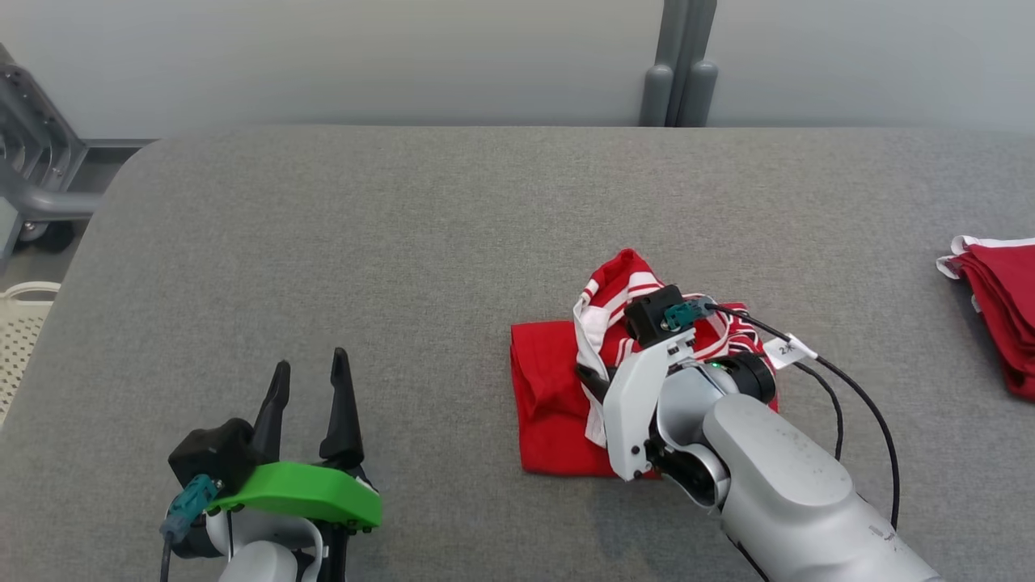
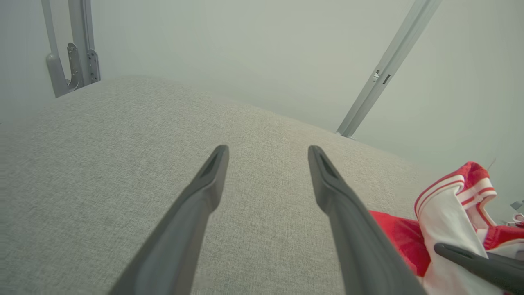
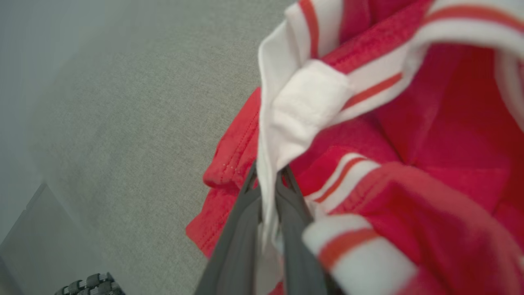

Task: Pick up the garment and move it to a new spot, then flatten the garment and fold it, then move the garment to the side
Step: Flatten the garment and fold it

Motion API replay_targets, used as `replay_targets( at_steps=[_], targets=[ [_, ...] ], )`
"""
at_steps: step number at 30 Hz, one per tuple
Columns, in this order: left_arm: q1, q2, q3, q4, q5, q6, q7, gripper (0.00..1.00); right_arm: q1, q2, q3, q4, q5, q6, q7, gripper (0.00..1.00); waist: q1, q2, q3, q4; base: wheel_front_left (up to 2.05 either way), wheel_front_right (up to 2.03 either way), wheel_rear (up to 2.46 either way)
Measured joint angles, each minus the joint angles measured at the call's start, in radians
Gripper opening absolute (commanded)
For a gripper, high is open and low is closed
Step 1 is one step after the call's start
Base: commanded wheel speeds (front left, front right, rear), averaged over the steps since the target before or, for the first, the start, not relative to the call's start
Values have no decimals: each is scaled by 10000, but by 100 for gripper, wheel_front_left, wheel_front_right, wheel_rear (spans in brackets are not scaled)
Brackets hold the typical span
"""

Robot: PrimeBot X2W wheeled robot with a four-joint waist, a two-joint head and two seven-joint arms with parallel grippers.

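At the lower left, the left gripper [image 1: 310, 360] is held over the grey table [image 1: 364, 226], its fingers spread wide with nothing between them. Right of centre, the red-and-white garment [image 1: 554, 404] is bunched on the table. The right arm [image 1: 776, 477] is reached in from the lower right, and the right gripper [image 3: 269, 172] is clamped on the garment's white edge. A red cloth pile [image 1: 1007, 307] is seen far right.

A grey fabric-covered table [image 1: 404, 242] stands before a pale wall [image 1: 364, 56].

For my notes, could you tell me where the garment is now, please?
In the head view the garment lies right of centre on the grey table, pinched in the right claw.
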Motion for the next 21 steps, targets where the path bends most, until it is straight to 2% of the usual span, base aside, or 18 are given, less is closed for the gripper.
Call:
replay_targets(
  at_steps=[4, 5, 6, 7, 15, 21],
  targets=[
    [-54, -42, 2, 134, 17, -42, -10, 100, -218, 4, 337, 571, 119, -2, -178, 0, 0, 0, 68, 163, 0, 0, 0],
    [-71, -50, 10, 155, 25, -44, -12, 100, -224, 4, 474, 625, 238, -2, -219, 15, 0, 0, 74, 186, 0, 0, 0],
    [-82, -58, 8, 176, 27, -48, -12, 100, -224, 8, 600, 637, 389, 0, -267, 41, 0, 0, 75, 201, 0, 0, 0],
    [-91, -61, 13, 198, 29, -54, -12, 100, -235, 12, 742, 621, 562, 0, -345, 100, 0, 0, 70, 203, 0, 0, 0],
    [-91, -88, 40, 236, 102, -96, -15, 100, -433, 27, 1394, 190, 1076, -2, -1114, 100, 0, 0, 4, -81, 0, 0, 0],
    [35, -88, 4, 184, 173, -98, -44, 100, -421, -82, 959, -500, 1127, 0, -1802, 100, 0, 0, -117, -541, 0, 0, 0]
  ],
)
